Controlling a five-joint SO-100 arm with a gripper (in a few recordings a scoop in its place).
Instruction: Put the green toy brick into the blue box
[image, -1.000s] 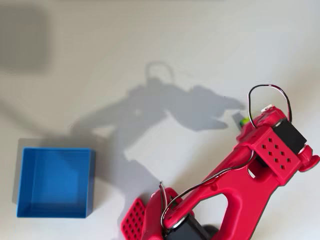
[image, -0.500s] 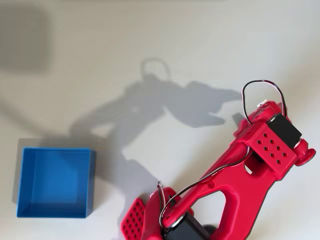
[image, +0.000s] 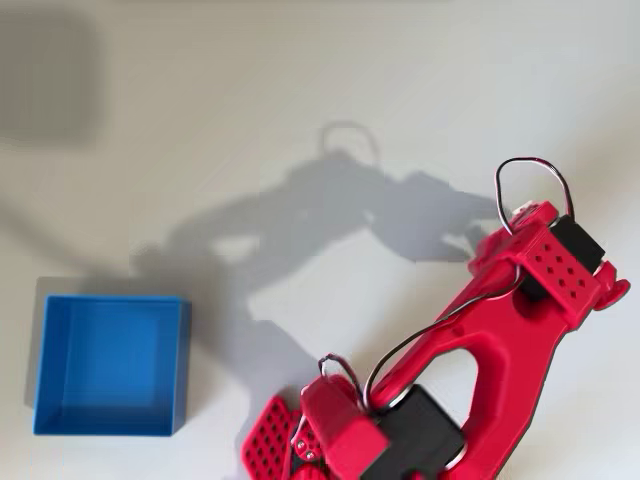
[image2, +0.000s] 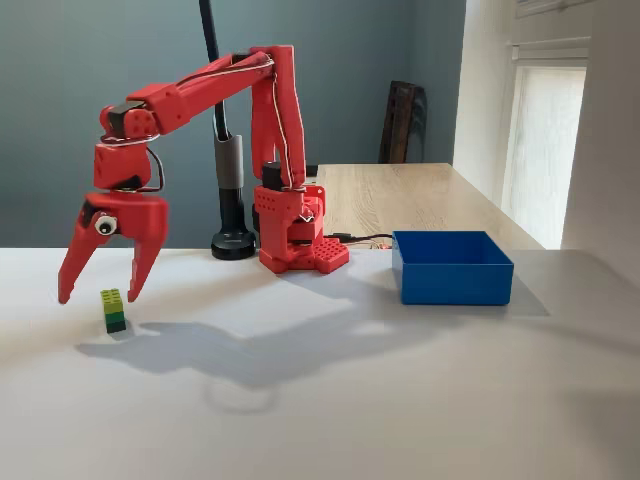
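Green toy brick (image2: 115, 309) is standing upright on the white table (image2: 400, 400) near its left edge in the fixed view, lime layer sitting over the darker green one. The red arm's gripper (image2: 98, 291) is hanging directly above it with its two fingers spread wide apart and pointing down; the brick is sitting between the fingertips' lines, just below them and closer to the right fingertip (image2: 131, 293), touching neither. Nothing is being held. The blue box (image2: 451, 268) is resting well apart from the brick, over toward the table's right side in the fixed view, just beside the arm's base. In the overhead view the blue box (image: 110, 365) is lying near the left edge, while the arm's wrist is covering the spot where the brick is standing.
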